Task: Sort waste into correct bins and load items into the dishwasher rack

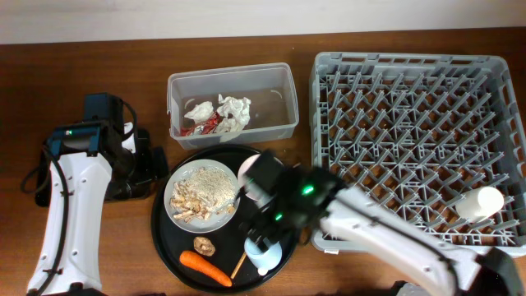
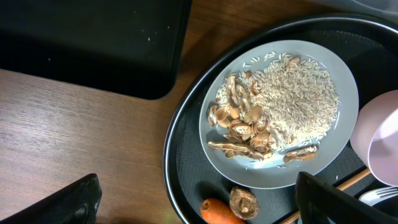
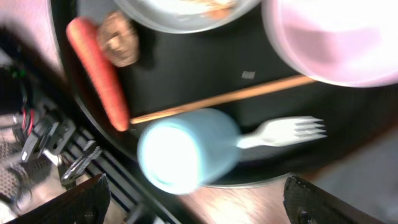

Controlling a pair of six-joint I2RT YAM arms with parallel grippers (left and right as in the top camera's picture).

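A white plate (image 1: 174, 191) of rice and beige scraps sits on the round black tray (image 1: 164, 238), with an orange carrot (image 1: 205, 267), a brown lump (image 1: 204, 244), a chopstick (image 1: 238, 265) and a light blue cup (image 1: 267, 256). My right gripper (image 1: 263, 238) hovers open just above the cup (image 3: 186, 149), which lies on its side beside the white fork (image 3: 286, 130). The pinkish bowl (image 3: 336, 37) is partly under my right arm. My left gripper (image 2: 199, 196) is open and empty over the tray's left rim, near the plate.
The clear tub (image 1: 279, 123) behind the tray holds white tissues (image 1: 234, 111) and red-and-white wrappers (image 1: 197, 125). The grey rack (image 1: 419, 148) fills the right side, with a white cup (image 1: 481, 201) in it. The shallow black tray (image 2: 93, 43) lies left of the plate.
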